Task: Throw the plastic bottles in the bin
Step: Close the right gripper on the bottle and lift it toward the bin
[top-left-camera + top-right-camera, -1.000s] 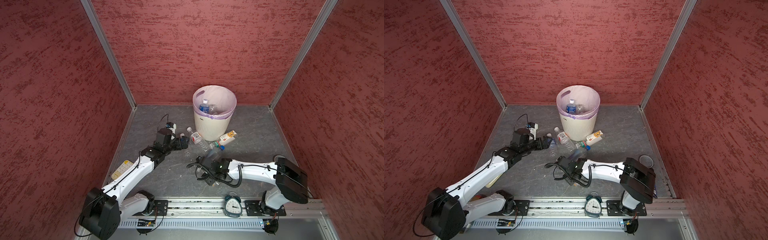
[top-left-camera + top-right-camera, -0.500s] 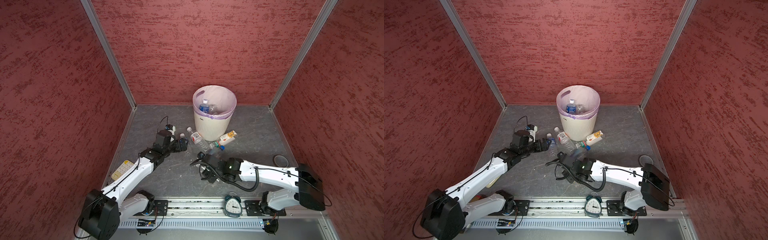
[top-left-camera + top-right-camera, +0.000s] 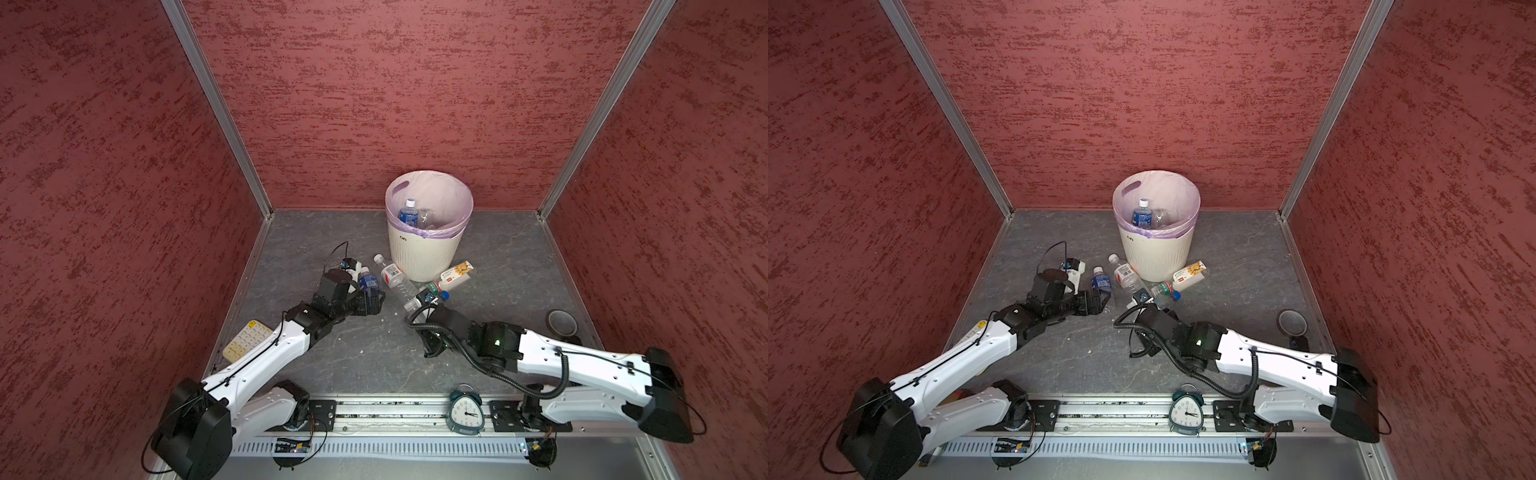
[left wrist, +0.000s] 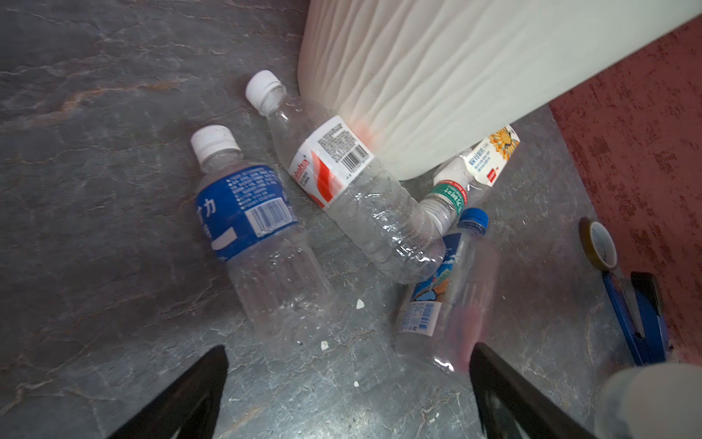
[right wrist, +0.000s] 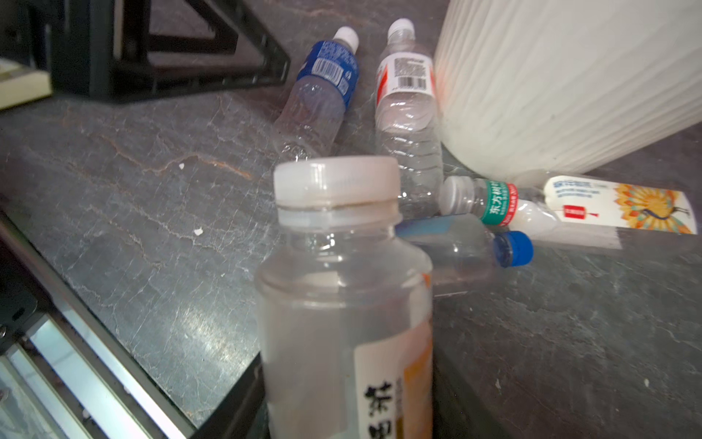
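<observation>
Your right jaws are clamped on a white-capped bottle near the bin, while your left jaws gape empty close by the blue-label bottle lying on the surface nearby: probably light, slick and crushable, so grip it gently mid-body.

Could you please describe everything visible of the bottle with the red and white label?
The red-and-white labelled bottle is clear, ribbed plastic with a white cap and a barcode on its label. It looks empty and lies on its side on the grey floor, alongside the bin and seemingly touching its base. Its bottom end is by the cap of a green-labelled bottle.
</observation>
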Available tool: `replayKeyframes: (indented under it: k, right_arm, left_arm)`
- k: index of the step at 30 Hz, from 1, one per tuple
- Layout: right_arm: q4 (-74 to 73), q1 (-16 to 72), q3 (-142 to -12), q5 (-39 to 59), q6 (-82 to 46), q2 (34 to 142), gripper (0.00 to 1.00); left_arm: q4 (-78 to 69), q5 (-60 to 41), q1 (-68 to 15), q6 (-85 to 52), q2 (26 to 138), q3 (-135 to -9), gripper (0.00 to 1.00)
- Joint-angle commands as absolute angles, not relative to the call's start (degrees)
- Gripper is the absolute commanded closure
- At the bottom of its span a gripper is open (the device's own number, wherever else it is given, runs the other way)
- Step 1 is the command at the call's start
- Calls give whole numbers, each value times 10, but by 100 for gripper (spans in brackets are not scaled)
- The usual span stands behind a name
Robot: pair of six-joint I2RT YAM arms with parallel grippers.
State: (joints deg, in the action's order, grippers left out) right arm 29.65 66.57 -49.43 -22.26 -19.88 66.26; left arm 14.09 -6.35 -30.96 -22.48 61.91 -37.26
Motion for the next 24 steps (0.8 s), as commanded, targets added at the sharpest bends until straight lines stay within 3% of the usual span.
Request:
replayKeyframes:
  k: [1,14,24]
  right_arm:
    - [260,671,-485,-295,-231,627,55]
    - [245,670,-454,-427,-281,533,55]
    - [194,668,-483,-503,-233,502,54]
  left_arm:
    - [129,-47,-338,-217,620,-369,1]
    - [99,-29,-416,-216,653,-376,1]
    - [88,-21,-438,-209,662,-379,1]
